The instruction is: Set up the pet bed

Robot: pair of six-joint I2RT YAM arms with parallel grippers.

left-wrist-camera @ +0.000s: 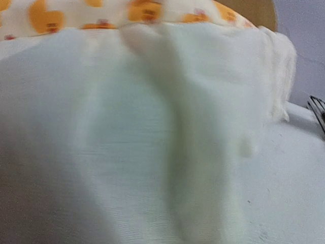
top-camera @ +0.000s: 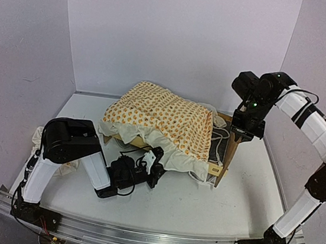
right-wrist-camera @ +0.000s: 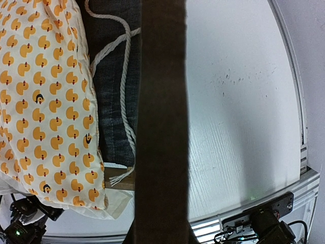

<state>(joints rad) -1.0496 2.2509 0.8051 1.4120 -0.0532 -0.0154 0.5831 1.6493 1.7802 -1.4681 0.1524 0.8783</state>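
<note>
top external: cover heaped in the bed, one gripper at the front, one at the right end

nearest, the left gripper (top-camera: 153, 163) lies low on the table (top-camera: 187, 211), its tip at the front ruffle of the cover (top-camera: 163, 119). the left wrist view is filled by that cream ruffle and the fingers are out of sight, so i cannot tell how wide it stands. a cream cloth (top-camera: 35, 136) lies crumpled beside the left arm.

the bed (top-camera: 224, 165) sits mid-table, its long side toward the arms. in it the orange-dotted cover is humped over most of the frame, with the ruffle spilling over the near rail. at the right end the dark grey base (right-wrist-camera: 114, 101) is bare, with white ties (right-wrist-camera: 127, 71) lying across it.

the right gripper (top-camera: 240, 134) is at the top edge of the upright end board (right-wrist-camera: 162, 101). the right wrist view shows that board as a dark band down the middle with the fingers unseen, so i cannot tell its grip.
</note>
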